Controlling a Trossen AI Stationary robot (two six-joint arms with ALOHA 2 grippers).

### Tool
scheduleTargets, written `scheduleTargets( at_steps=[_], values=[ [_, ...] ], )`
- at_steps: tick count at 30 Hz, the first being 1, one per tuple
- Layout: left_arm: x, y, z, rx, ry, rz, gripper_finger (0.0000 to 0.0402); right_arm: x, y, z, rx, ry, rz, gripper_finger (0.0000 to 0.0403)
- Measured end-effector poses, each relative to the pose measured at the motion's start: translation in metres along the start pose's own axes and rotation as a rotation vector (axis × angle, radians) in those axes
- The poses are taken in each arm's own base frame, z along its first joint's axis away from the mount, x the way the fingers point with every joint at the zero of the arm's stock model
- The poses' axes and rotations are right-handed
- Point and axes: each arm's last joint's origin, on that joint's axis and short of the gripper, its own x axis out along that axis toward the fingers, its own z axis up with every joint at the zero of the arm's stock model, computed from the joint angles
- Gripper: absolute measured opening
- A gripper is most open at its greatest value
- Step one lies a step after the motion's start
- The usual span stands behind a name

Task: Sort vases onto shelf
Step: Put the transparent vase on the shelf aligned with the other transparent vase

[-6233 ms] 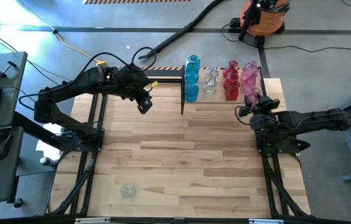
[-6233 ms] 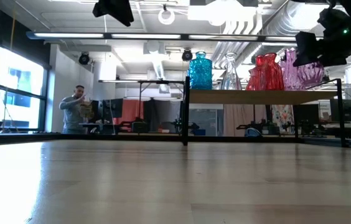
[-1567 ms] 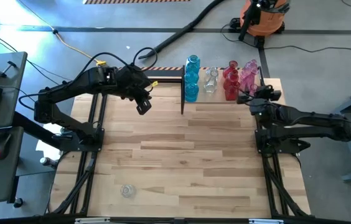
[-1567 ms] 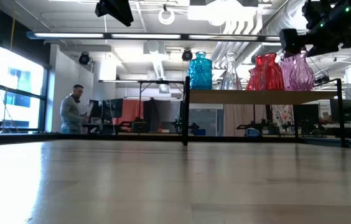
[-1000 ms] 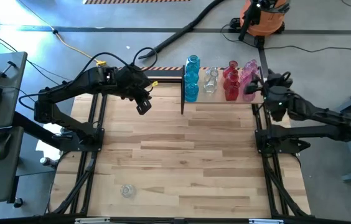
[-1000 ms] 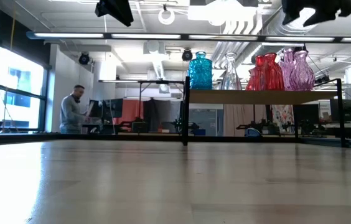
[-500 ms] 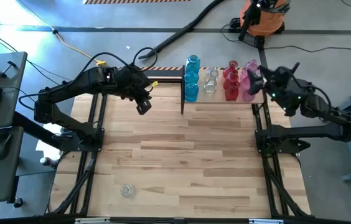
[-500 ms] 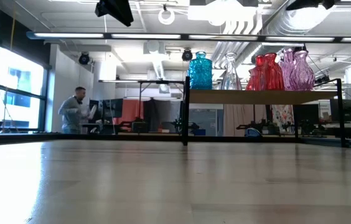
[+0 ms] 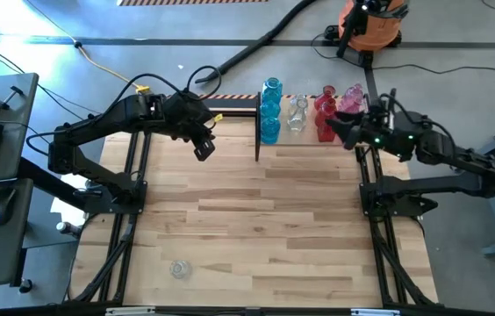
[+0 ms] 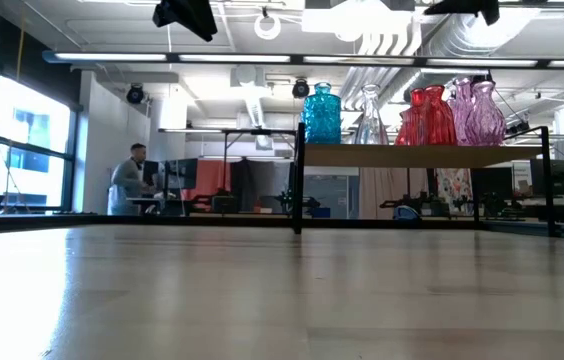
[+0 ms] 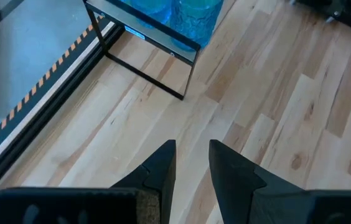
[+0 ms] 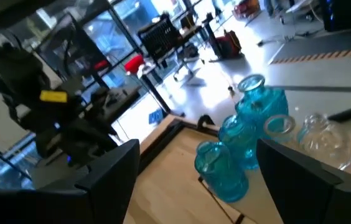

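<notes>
Blue (image 9: 269,110), clear (image 9: 297,112), red (image 9: 325,114) and pink vases (image 9: 351,98) stand in rows on the shelf (image 9: 296,139) at the table's far edge. In the low view they line its top board (image 10: 422,155). One more clear vase (image 9: 179,269) rests alone on the table near its front left corner. My right gripper (image 9: 337,132) hovers open above the shelf's right end, level and pointing left; nothing is between its wide-spread fingers (image 12: 110,177). My left gripper (image 9: 202,149) hangs left of the shelf, tilted down, with a narrow empty gap (image 11: 192,165).
Bare wooden table spreads from the shelf to the near edge. A black upright (image 9: 257,132) marks the shelf's left end. Beyond the far edge lie hoses and an orange vacuum (image 9: 370,22). A person (image 10: 134,180) is at a desk in the room behind.
My right gripper has risen from beside the pink vases and swung round from pointing down to pointing level toward the table's left, staying open and empty. The front pink vase has shifted a little to the left; the other vases stand as before. The person in the background has shifted a little to the right.
</notes>
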Motion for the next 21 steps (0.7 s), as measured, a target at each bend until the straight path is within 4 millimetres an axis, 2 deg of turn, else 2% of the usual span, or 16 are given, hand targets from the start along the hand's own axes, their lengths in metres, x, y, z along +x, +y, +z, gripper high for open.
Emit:
scheduleTargets(
  at_steps=[9,15,21],
  values=[
    [0.003,-0.001,0.001,-0.022,0.008,-0.018,0.0088,0.027,0.005,-0.014,0.004,0.096,-0.017,0.0304],
    [0.002,-0.008,-0.006,-0.052,0.101,-0.182,0.0088,0.044,0.013,-0.018,0.023,0.128,0.06,0.0304],
    [-0.001,-0.019,-0.017,-0.064,0.2,-0.196,0.0088,0.055,0.016,-0.023,0.042,0.158,0.075,0.0304]
  ],
)
